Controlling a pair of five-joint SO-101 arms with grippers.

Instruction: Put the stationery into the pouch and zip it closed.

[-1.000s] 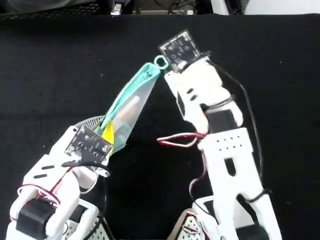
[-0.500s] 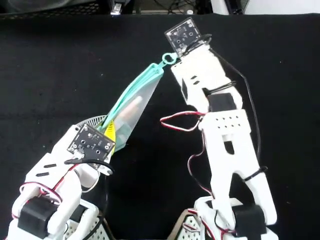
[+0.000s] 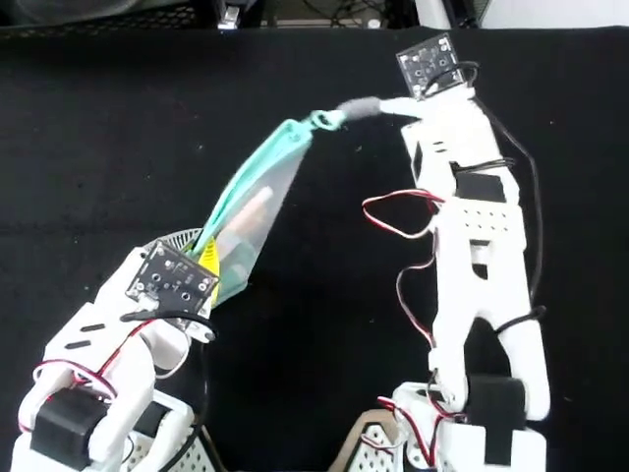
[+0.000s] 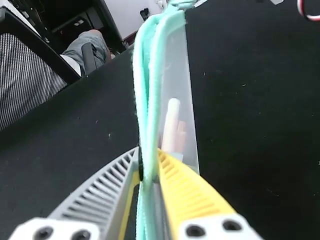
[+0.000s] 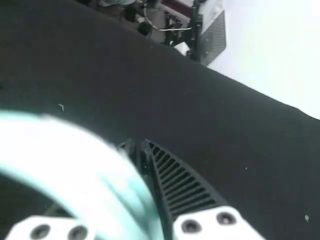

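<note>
Black cloth covers the worktop [image 3: 108, 147]: matte, with a few pale specks of lint. Past its far edge the high view shows dark mesh and loose cabling. From the right wrist view we note a white wall [image 5: 280, 45] behind the cloth, and from the left wrist view a mesh chair back [image 4: 25, 85].

Print: the markings on the small camera boards [image 3: 429, 61] are too small for us to read.

Pouch [image 3: 257, 197]: clear plastic with a teal zip edge, stretched on a slant between the two arms and lifted off the cloth at its far end. Inside lies a pale stick [image 4: 171, 125] of stationery, near the lower end.

Left tool [image 4: 149, 156]: one grey finger and one yellow, clamped tight on the pouch's near end, with the teal zip edge pinched between them.

Right tool [image 3: 356, 106]: well to the right of the pouch's far tip and the teal ring of its zip pull [image 3: 319, 120]. It is blurred in both views, but its fingers appear clear of the pull's ring.

Red wires [image 3: 393, 211] loop beside the right arm.
</note>
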